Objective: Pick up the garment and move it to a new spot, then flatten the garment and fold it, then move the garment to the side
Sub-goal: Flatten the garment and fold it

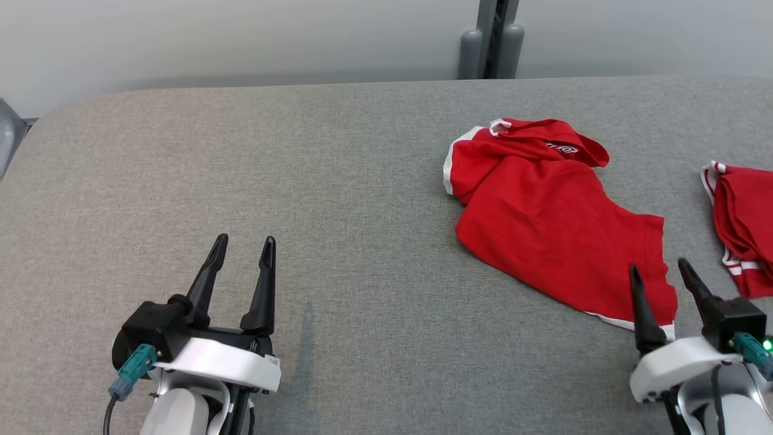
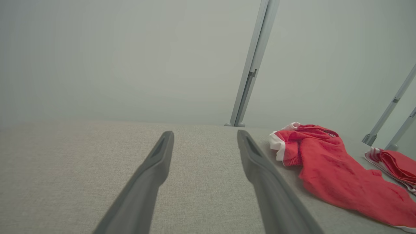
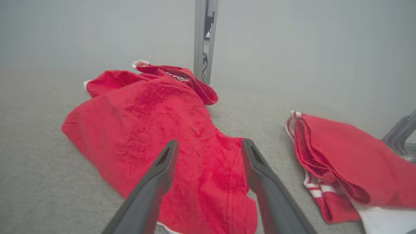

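Head view: crumpled red soft-knit garment (image 1: 543, 211) lies right of centre on the grey cloth-covered table (image 1: 302, 151). Likely light and limp; best taken at its near hem (image 1: 610, 320). My right gripper (image 1: 658, 266) hangs spread over that hem, empty; my left gripper (image 1: 246, 240) is spread, well apart.

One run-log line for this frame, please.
red shirt crumpled on grey table | left jaws open, empty | right jaws open over shirt hem | second red garment at far right
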Tool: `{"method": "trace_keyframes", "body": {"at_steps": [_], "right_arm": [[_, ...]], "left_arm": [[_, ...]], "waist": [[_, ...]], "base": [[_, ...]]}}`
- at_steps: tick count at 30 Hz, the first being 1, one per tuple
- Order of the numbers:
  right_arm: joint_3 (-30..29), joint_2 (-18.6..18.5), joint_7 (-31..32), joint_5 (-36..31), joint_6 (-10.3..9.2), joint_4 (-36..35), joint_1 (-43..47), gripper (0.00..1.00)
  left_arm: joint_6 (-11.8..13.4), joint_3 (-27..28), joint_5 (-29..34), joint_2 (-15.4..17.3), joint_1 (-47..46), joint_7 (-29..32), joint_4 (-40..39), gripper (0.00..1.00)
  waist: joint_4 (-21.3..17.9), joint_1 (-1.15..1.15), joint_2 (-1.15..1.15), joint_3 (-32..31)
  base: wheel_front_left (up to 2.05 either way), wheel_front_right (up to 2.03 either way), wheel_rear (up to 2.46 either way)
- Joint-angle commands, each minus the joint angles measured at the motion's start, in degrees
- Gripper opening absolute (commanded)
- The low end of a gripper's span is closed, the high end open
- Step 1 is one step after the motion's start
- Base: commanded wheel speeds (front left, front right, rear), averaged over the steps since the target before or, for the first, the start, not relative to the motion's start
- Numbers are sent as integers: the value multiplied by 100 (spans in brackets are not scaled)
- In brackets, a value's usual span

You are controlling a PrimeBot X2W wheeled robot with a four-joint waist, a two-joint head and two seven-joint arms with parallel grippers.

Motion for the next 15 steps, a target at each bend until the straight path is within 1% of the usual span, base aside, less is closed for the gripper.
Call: {"method": "trace_keyframes", "body": {"at_steps": [1, 4, 8, 15], "right_arm": [[110, -27, -105, 63, -2, -81, -121, 100], [439, -26, -241, 133, -2, -204, -272, 100], [814, -32, -327, 114, -2, -166, -408, 100], [1141, -29, -337, 33, -2, 14, -613, 100]], "left_arm": [[-32, -13, 4, 23, -41, -15, 9, 100], [-13, -19, 9, 23, -80, -15, 8, 100], [-30, -74, 2, 24, -72, -15, 28, 100], [-16, -166, -23, 23, 19, -15, 60, 100]], "waist": [[38, 0, 0, 8], [107, 0, 0, 28], [246, 0, 0, 29], [452, 0, 0, 31]], "base": [[0, 0, 0], [0, 0, 0], [0, 0, 0], [0, 0, 0]]}}
